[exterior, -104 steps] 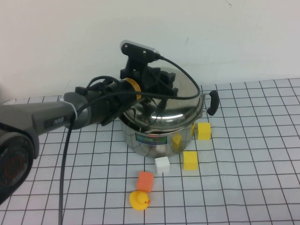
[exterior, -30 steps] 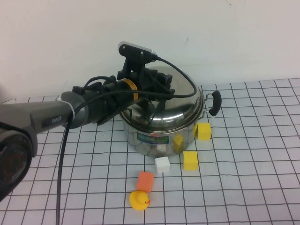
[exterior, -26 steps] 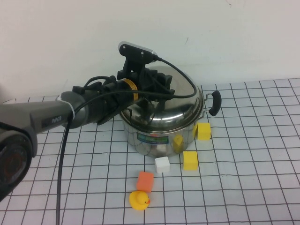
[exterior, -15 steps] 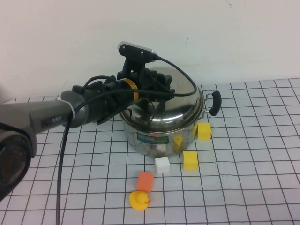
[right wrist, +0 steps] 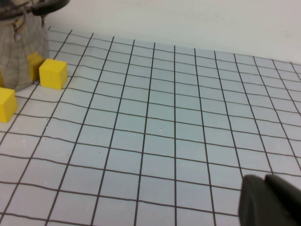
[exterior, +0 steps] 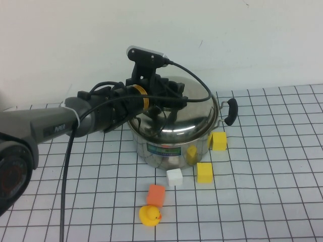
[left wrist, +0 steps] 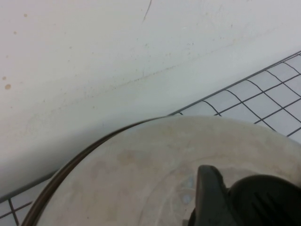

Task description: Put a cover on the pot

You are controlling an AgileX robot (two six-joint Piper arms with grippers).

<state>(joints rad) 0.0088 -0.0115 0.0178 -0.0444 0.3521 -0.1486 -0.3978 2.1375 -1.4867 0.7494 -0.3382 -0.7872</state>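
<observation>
In the high view, the pot [exterior: 174, 143] stands on the gridded table [exterior: 272, 191] slightly above centre, and the domed lid [exterior: 184, 118] already sits on its rim, apparently level. The left gripper [exterior: 164, 97] reaches in from nine o'clock and hangs over the lid's top, about where its knob would be; whether it clasps the knob or has let go cannot be told. Two yellow cubes [exterior: 205, 172], a white cube [exterior: 174, 177], an orange block [exterior: 156, 194] and a rubber duck [exterior: 150, 215] lie between four and six o'clock of the pot. By the look of it the covering is essentially done, with at most release and withdrawal left.

The left wrist view shows the lid's curved dome [left wrist: 155, 174] close beneath that gripper's dark body.

The right wrist view shows the right gripper [right wrist: 270, 200] parked well away over bare grid, its finger state unreadable, with the pot's wall [right wrist: 23, 52] at ten o'clock.
</observation>
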